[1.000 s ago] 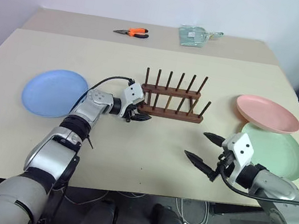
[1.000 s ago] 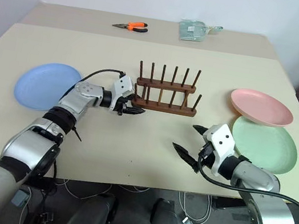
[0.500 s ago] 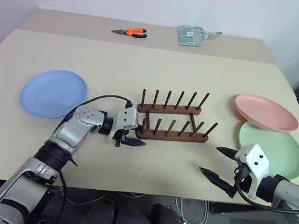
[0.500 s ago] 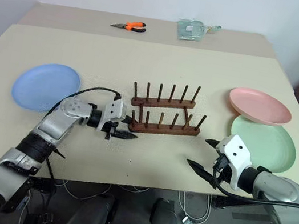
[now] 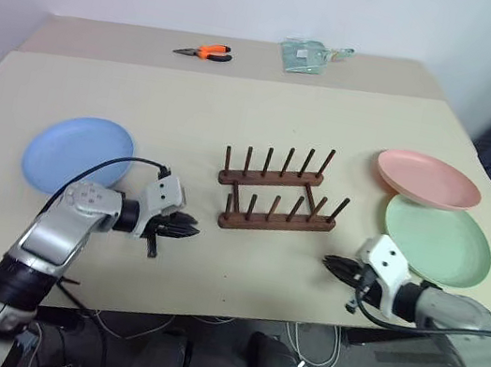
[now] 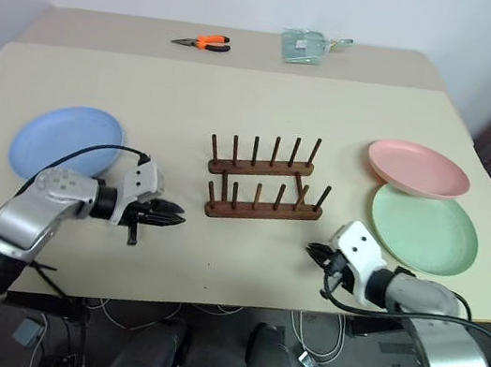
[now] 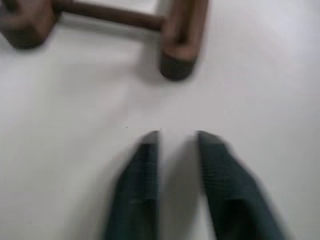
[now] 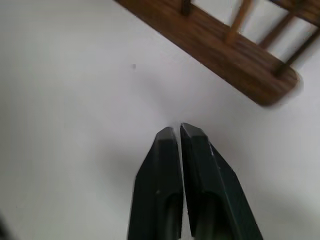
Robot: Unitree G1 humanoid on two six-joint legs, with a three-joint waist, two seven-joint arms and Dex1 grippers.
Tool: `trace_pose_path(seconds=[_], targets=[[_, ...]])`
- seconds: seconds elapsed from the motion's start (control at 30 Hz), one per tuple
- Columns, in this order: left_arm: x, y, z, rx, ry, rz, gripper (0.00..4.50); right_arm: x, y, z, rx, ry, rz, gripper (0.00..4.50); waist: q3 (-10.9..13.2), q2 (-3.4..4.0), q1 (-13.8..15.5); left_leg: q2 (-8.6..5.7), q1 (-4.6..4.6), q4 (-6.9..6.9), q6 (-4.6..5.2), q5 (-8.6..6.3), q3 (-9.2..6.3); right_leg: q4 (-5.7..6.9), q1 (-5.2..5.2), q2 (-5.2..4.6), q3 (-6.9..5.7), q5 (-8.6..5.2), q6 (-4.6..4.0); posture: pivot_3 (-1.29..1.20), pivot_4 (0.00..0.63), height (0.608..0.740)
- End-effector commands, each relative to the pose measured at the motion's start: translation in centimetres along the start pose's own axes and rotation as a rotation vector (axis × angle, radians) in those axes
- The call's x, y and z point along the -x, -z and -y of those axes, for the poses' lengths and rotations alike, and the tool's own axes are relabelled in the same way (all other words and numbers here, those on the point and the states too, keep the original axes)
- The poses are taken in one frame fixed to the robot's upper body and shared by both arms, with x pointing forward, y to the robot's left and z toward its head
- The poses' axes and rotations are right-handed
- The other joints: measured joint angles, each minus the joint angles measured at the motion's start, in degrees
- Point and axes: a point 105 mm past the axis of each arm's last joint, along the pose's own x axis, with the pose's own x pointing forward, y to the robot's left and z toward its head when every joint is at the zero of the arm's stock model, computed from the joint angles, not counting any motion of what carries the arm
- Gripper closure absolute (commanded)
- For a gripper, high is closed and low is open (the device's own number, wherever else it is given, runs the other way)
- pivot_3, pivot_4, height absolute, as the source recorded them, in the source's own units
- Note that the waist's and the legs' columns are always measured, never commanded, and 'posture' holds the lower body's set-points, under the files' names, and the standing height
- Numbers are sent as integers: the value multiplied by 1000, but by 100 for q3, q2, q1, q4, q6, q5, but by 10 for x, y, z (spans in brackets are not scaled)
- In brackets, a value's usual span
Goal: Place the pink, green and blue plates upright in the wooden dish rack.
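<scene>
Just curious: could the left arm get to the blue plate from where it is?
Probably yes: the blue plate lies flat beside the left pincer, with only bare table between them.

blurred wooden dish rack (image 7: 175,45), cut off

Beige table (image 5: 240,107) fills most of frame. Rack (image 5: 276,198) stands at centre, empty. Blue plate (image 5: 77,154) lies flat at left. Pink plate (image 5: 428,179) at right, its near rim over the far edge of the green plate (image 5: 437,241) just below it. Orange pliers (image 5: 203,51) upper left of centre, clear bag (image 5: 308,56) top centre, both near far edge.
</scene>
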Motion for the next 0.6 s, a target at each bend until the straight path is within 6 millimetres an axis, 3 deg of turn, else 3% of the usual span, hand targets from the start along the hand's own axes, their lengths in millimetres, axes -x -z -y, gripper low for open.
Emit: trace_pose_path(seconds=[0.03,0.13,0.27,0.4,0.6], targets=[[-31,-21,26,-23,-8,69,3843,-18,-1,6,60,54,-8,4500,2,0,113,-8,-4,6,0,0,-3,-2,2,-9,0,0,0,0,150,740],[-53,-26,20,-12,-139,70,3843,-32,1,21,103,143,-28,4500,1,-10,139,-17,-5,21,-1,1,-5,-2,12,-14,-1,1,1,0,150,740],[-68,-26,-13,110,-379,58,3843,-47,-4,45,115,272,-12,4500,-1,-10,120,-17,18,19,-1,1,-7,-1,33,-10,-2,0,1,0,150,740],[-70,-23,-38,148,-508,48,3843,-59,-13,64,135,351,16,4500,-2,-7,109,-17,32,16,-2,2,-7,2,40,-7,-2,1,1,0,150,740],[-66,-19,-53,124,-544,35,3843,-67,-24,76,148,363,47,4500,-9,4,29,-15,40,3,-4,3,-6,3,40,-3,-2,8,8,0,150,740]])
